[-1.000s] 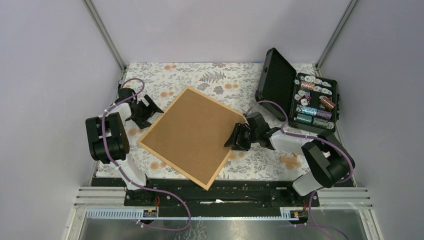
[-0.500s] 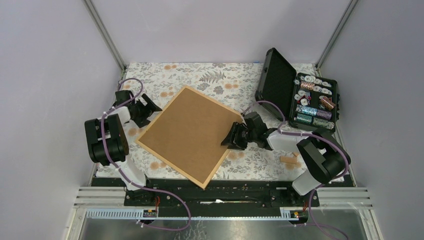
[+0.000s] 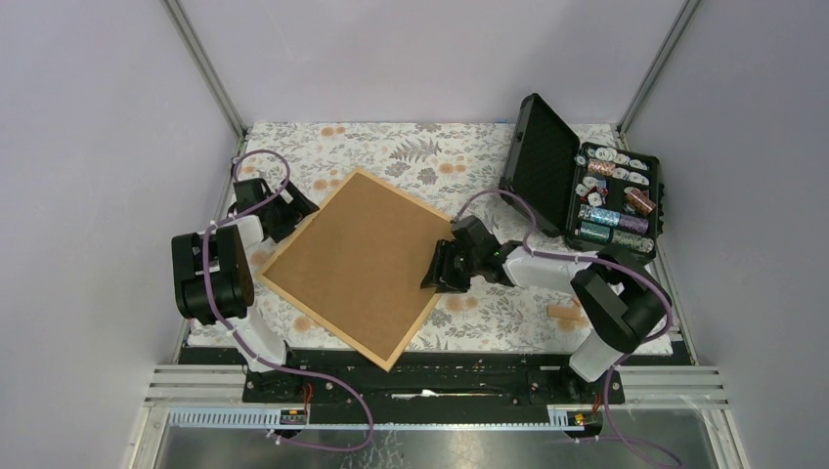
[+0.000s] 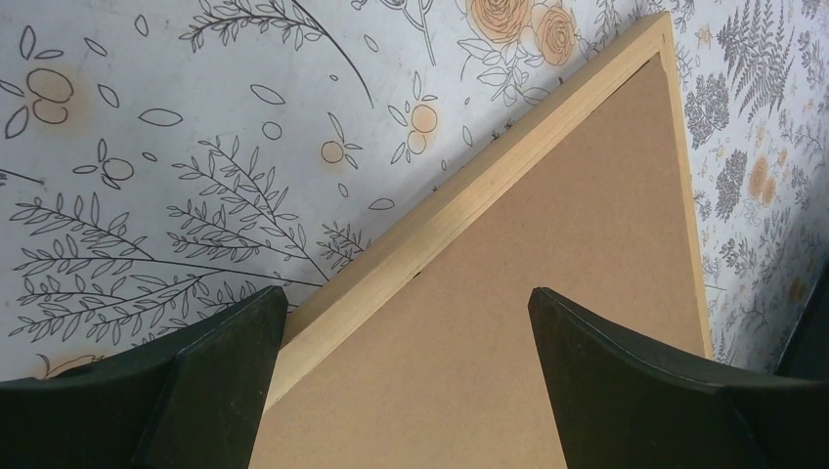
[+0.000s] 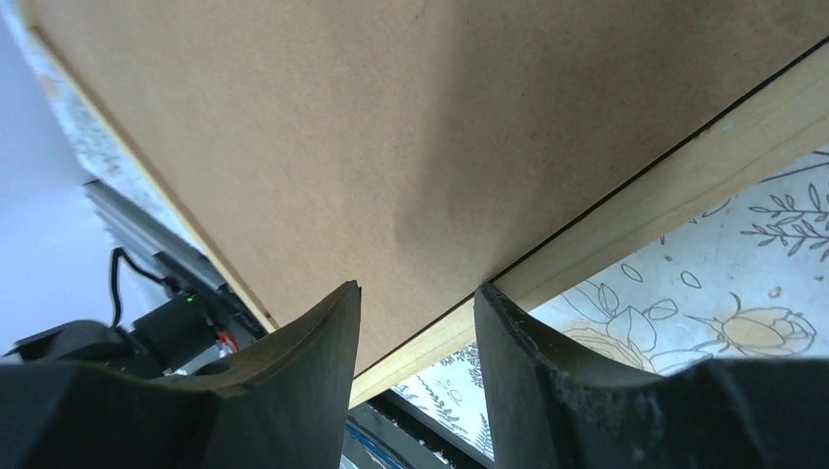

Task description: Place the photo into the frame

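The frame (image 3: 323,326) fills the middle of the table (image 3: 391,147) between the left gripper (image 3: 293,210) and the right gripper (image 3: 438,278), the open black case (image 3: 543,166) blocks the far right corner, and the far strip of cloth and a patch at the near right lie open.

The frame (image 4: 469,200) has a pale, bare wood moulding with faint grain and no gloss. Inside it lies a brown backing board (image 3: 357,259), matt and finely fibrous, like pressed fibreboard. The surface (image 3: 411,147) wears a matt floral-printed covering; whether this is cloth or paper cannot be told.

The fingers of the left pincer (image 4: 406,313) are smooth black plastic with a dull sheen. Those of the right pincer (image 5: 415,298) look rougher and grainier.

At 2 o'clock the case (image 3: 543,161) is black hard plastic, holding glittery, foil-bright rolls (image 3: 611,217). At 4 o'clock a small block (image 3: 565,313) is pale raw wood. At 6 o'clock the rails (image 3: 196,376) are brushed silvery metal.
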`<action>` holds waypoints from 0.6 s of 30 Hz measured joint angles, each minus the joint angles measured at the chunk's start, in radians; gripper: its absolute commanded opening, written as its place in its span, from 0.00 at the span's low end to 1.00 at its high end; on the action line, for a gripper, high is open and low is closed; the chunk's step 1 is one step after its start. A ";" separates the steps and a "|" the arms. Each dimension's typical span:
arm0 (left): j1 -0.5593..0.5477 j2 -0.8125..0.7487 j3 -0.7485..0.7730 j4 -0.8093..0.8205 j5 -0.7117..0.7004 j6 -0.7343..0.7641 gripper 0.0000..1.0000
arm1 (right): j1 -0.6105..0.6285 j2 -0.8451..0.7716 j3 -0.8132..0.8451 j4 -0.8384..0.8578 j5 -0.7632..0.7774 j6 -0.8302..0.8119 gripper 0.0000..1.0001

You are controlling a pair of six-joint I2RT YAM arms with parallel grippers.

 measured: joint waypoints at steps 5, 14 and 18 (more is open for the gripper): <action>-0.003 0.001 -0.001 0.005 -0.006 0.000 0.97 | 0.041 0.072 0.151 -0.219 0.079 -0.039 0.54; -0.008 0.006 0.000 0.017 -0.009 -0.002 0.97 | 0.148 0.198 0.398 -0.516 0.270 -0.163 0.55; -0.014 0.008 0.002 0.019 -0.016 -0.002 0.97 | 0.180 0.249 0.502 -0.631 0.323 -0.226 0.56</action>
